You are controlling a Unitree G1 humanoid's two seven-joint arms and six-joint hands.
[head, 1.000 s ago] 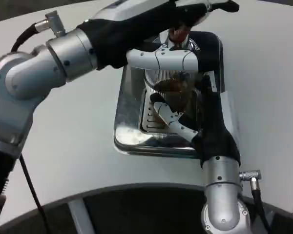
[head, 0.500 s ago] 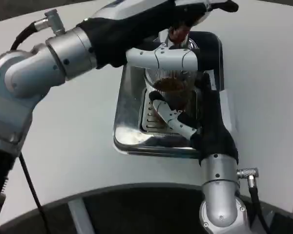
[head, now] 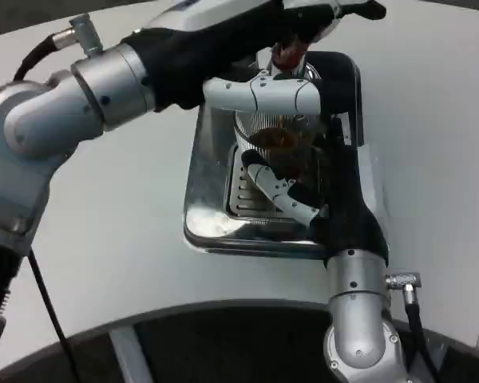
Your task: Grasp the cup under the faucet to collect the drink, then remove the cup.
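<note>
You see a clear ribbed cup holding brown drink, standing over the slotted grille of a shiny metal drip tray on the white tabletop. The cup sits directly below the faucet, whose red-and-silver spout is partly hidden by the arm above it. Your right hand reaches up from the lower edge and grips the cup: one white-and-black finger presses the near side lower down, while the white finger across the cup's upper rim belongs to your left hand. Your left forearm crosses from the left edge toward the top of the dispenser, and your left hand lies over the faucet's top at the upper edge; you cannot tell from here whether its fingers are spread or closed.
</note>
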